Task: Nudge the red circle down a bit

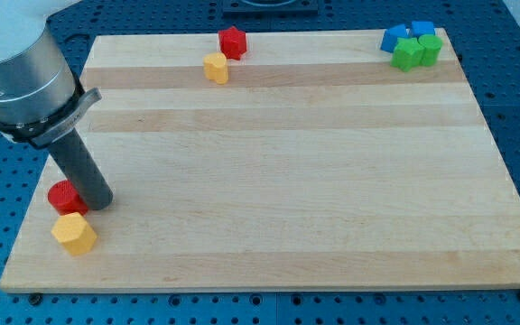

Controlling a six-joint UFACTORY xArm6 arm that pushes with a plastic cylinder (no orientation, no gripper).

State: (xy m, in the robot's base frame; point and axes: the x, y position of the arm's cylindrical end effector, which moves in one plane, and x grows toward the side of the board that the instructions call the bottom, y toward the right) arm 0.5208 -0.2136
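Observation:
The red circle (63, 196) lies near the board's left edge, low in the view. My tip (98, 202) rests on the board just to the right of it, touching or almost touching its right side. A yellow block (74, 234), roughly hexagonal, sits right below the red circle, close to it. The dark rod slants up to the left into the grey arm housing (21, 77), which hides part of the board's left edge.
A red star-shaped block (232, 41) and a yellow block (216, 67) sit at the top middle. Two blue blocks (394, 37) (422, 30) and two green blocks (407, 54) (429, 48) cluster at the top right corner. The wooden board (287, 162) lies on a blue table.

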